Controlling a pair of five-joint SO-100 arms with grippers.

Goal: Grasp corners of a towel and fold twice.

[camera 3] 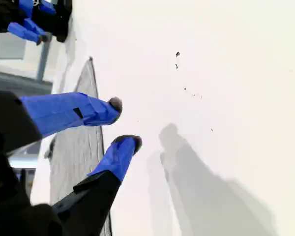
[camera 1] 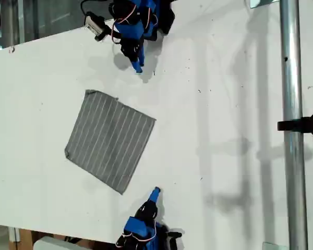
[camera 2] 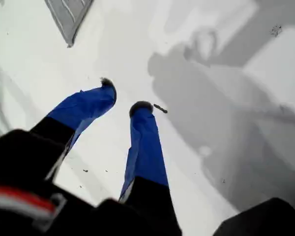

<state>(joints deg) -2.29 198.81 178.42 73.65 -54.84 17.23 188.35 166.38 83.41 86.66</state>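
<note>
**Towel [camera 1: 110,139] lying flat and unfolded; both grippers empty.**
In the exterior view we place my first gripper [camera 1: 140,67] at its 1 o'clock and my second gripper [camera 1: 156,191] at 5. Both have jaws narrowly parted, presumably staged for grasping.

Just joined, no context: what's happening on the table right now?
Nothing is being handled yet. A grey striped towel lies flat and unfolded on the white table. An arm sits at each end of it: my first gripper and my second gripper are both open, empty and off the cloth. In the second wrist view the other arm shows beyond the towel's far corner.
</note>
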